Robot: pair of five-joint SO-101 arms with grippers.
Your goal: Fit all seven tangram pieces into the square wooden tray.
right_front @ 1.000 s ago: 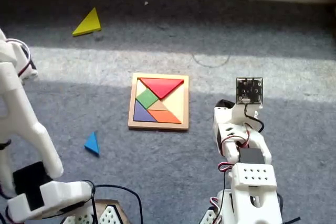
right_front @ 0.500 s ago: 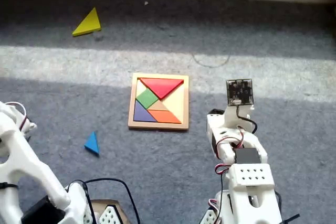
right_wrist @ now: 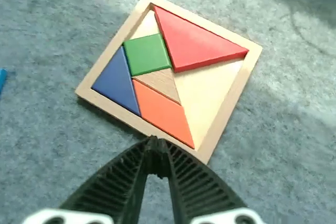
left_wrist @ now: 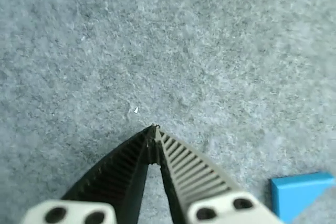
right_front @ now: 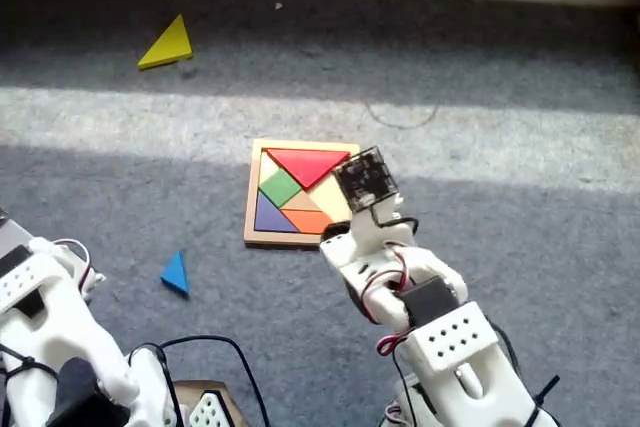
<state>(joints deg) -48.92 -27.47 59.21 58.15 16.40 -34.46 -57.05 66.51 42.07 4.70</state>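
Note:
The square wooden tray (right_front: 250, 193) lies mid-carpet holding a red triangle (right_front: 305, 164), green square (right_front: 279, 188), dark blue triangle (right_front: 268, 214), orange parallelogram (right_front: 314, 221) and a small wood-coloured triangle (right_wrist: 160, 82). Bare wood (right_wrist: 207, 95) shows on one side of the tray (right_wrist: 228, 103). My right gripper (right_wrist: 155, 141) is shut and empty just off the tray's near edge. A yellow triangle (right_front: 168, 44) lies far back left. A small light-blue triangle (right_front: 176, 273) lies front left; it shows as a blue corner (left_wrist: 299, 192) beside my shut left gripper (left_wrist: 153, 129) over bare carpet.
Grey carpet covers the whole surface, with a sunlit band across the middle. The right arm (right_front: 400, 282) hangs over the tray's near right corner. The left arm (right_front: 40, 297) sits at the front left edge, with cables (right_front: 215, 352) in front.
The right arm swung left, from beside the tray to over its near right corner. The left arm dropped back toward the front left corner.

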